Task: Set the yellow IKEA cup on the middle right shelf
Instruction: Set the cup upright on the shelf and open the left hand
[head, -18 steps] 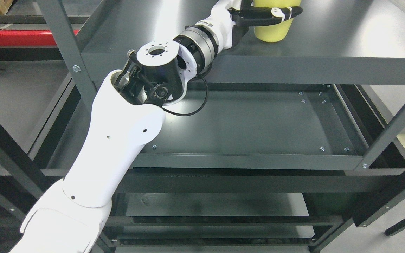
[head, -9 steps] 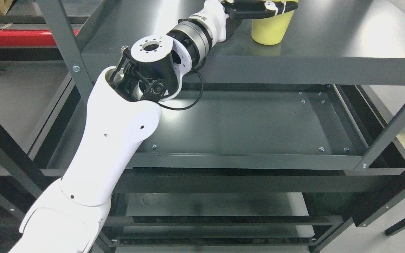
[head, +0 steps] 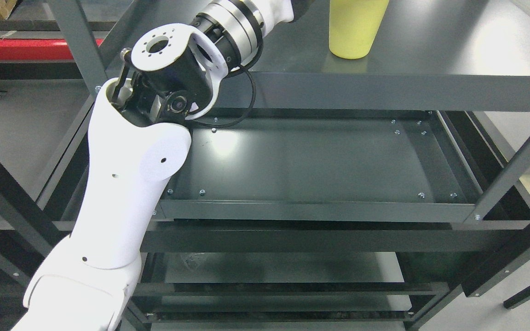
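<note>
The fingers themselves could not be seen: the left hand ran out past the top edge of the picture, so whether it was spread, curled or holding anything was impossible to tell. What showed was the left arm [head: 122, 184], rising from the lower left, its metal wrist collar [head: 228, 23] over the front left part of the upper shelf [head: 430, 46].

The yellow cup [head: 354, 27] stood upright on that upper shelf, near its front edge and about midway along, its rim cut off by the top of the picture. Nothing visible was touching it. Whether this counts as the middle shelf could not be settled, since the rack's top was out of view.

I judged the placing done, or nearly so, with the arm's retreat as the step in hand. The next move would call for drawing the forearm back and down without brushing the cup, and clearing the front left post [head: 81, 59] that the elbow sat close against.

Room was ample to the right of the cup. The lower shelf [head: 320, 161] lay bare.
</note>
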Controlling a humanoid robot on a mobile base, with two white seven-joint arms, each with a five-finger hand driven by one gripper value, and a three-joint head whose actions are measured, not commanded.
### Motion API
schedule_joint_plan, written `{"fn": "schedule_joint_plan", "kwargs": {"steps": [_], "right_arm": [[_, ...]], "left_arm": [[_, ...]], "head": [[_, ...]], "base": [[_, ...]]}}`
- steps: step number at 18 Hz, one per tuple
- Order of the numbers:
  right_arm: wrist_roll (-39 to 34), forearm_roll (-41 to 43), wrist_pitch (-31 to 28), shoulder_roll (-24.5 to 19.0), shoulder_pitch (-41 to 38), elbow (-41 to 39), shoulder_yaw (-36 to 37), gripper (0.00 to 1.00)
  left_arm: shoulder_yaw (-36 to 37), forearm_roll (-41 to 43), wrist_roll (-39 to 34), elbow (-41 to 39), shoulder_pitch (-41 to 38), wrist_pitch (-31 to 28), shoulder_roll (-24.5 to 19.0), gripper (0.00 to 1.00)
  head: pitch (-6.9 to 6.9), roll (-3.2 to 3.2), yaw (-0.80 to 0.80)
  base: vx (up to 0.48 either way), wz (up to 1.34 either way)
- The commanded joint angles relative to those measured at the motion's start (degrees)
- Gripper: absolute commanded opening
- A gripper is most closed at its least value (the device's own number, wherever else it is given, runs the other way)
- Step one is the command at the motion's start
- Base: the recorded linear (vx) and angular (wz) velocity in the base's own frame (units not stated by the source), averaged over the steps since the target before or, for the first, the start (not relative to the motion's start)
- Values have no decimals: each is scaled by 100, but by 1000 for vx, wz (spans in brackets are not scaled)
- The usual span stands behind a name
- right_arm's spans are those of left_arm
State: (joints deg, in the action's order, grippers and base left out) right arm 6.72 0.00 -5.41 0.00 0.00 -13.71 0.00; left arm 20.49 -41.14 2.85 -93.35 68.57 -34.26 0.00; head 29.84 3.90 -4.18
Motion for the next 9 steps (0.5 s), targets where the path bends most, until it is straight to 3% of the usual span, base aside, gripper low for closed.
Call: {"fn": "schedule_joint_plan", "kwargs": {"steps": [1,6,9], "right_arm": [[-4,141,5,100,-79,0,-97,99],[-4,141,5,100,-79,0,-97,99],[-4,141,5,100,-79,0,-97,99]], "left_arm": [[-677,-35,1190,-465,-11,68,-100,99],[-634,-428,2218,-578,-256,-246,-100,99],[-555,-1237,2903,-772,-502,-1273,-100,99]], "head": [[0,0,0],[0,0,0],[0,0,0]], "base": [[0,0],[0,0],[0,0]]}}
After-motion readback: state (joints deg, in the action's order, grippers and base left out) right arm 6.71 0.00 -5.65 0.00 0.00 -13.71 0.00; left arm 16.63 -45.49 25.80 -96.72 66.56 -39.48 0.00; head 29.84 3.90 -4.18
